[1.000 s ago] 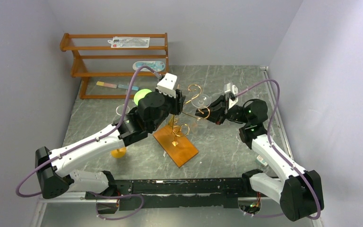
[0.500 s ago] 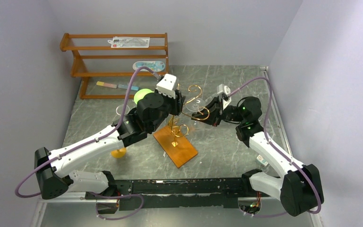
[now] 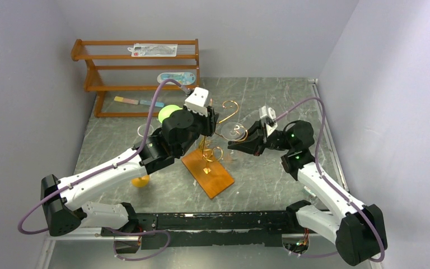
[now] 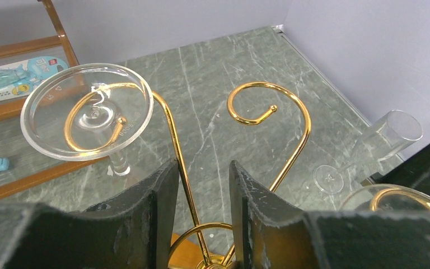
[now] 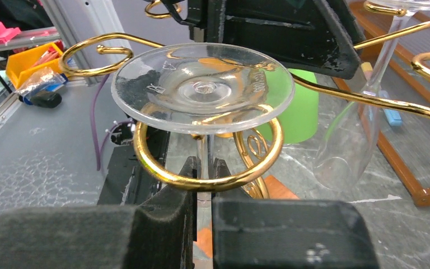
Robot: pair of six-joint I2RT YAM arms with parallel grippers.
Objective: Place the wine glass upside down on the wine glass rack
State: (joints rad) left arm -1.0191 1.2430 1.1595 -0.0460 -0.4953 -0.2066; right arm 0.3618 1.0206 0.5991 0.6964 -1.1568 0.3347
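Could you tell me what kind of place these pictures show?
Most likely a robot test cell in a lab, not a home: plain grey walls box in a marbled table, and the right wrist view shows an aluminium frame and a yellow parts bin beyond it.

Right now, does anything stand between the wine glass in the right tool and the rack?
Nothing visible: the right tool holds the wine glass with its stem inside a curl of the rack.
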